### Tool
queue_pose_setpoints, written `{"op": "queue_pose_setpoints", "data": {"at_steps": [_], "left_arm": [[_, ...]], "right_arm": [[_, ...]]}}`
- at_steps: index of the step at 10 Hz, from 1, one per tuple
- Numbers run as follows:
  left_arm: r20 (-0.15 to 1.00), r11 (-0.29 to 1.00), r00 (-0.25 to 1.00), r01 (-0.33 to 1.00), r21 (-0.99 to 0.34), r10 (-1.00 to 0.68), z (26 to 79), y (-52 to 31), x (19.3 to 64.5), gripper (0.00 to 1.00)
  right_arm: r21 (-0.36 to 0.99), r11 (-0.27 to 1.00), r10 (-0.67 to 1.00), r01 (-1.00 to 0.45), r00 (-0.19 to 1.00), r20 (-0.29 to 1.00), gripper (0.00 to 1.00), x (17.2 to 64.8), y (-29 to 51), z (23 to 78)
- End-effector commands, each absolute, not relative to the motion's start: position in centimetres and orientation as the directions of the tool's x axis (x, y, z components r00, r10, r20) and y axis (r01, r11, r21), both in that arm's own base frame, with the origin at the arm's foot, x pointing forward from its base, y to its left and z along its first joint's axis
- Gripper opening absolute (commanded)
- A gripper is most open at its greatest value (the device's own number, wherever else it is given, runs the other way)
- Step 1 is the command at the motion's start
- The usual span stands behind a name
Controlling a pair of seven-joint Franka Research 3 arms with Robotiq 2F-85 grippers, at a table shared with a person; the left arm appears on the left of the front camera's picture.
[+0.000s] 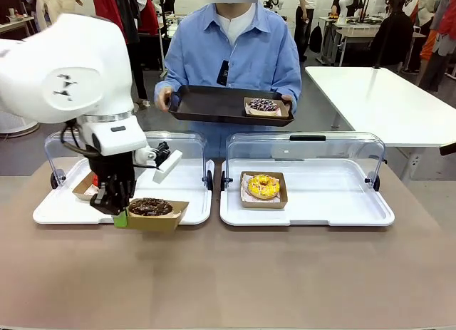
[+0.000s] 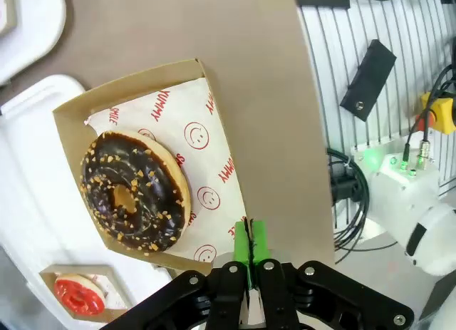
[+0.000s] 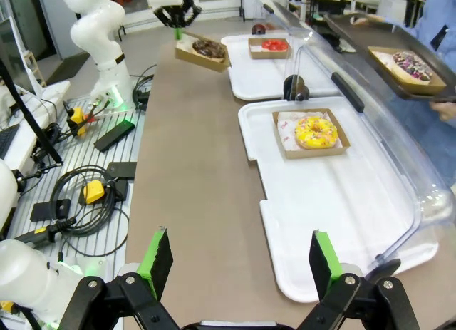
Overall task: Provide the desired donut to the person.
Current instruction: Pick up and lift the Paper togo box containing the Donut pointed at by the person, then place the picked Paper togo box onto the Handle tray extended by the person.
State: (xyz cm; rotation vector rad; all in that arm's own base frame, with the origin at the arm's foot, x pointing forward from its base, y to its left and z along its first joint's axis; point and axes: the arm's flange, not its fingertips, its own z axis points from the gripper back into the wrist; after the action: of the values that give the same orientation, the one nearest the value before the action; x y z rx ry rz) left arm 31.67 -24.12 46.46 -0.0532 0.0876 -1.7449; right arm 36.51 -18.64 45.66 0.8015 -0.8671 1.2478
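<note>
The left gripper (image 2: 249, 244) pinches the thin rim of the cardboard box (image 2: 128, 84) at the white tray's (image 1: 43, 217) near edge; its chocolate donut (image 2: 134, 191) looks light, soft and sticky, so that flimsy rim, held level, seems the best hold, while the right gripper (image 3: 241, 257) stands spread.
</note>
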Motion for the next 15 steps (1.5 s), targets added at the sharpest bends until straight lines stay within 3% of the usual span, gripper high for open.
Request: {"op": "queue_pose_setpoints", "data": {"at_steps": [1, 5, 7, 15], "left_arm": [[-0.022, -0.174, -0.174, 0.985, 0.009, -0.985, 49.0, -24.4, 27.7, 0.00], [-0.055, -0.078, -0.071, 0.986, 0.150, -0.996, 58.0, -25.2, 26.4, 0.00], [-0.036, -0.059, -0.053, 0.983, 0.175, -0.998, 62.4, -24.4, 28.8, 0.00], [-0.020, -0.067, -0.064, 0.980, 0.190, -0.998, 62.5, -23.8, 28.3, 0.00]], "right_arm": [[0.035, 0.145, 0.443, -0.989, 0.097, 0.891, 1.00, 36.4, -18.6, 45.7], [0.035, 0.145, 0.443, -0.989, 0.097, 0.891, 1.00, 36.4, -18.6, 45.7], [0.035, 0.145, 0.443, -0.989, 0.097, 0.891, 1.00, 36.4, -18.6, 45.7], [0.035, 0.145, 0.443, -0.989, 0.097, 0.891, 1.00, 36.4, -18.6, 45.7]]}}
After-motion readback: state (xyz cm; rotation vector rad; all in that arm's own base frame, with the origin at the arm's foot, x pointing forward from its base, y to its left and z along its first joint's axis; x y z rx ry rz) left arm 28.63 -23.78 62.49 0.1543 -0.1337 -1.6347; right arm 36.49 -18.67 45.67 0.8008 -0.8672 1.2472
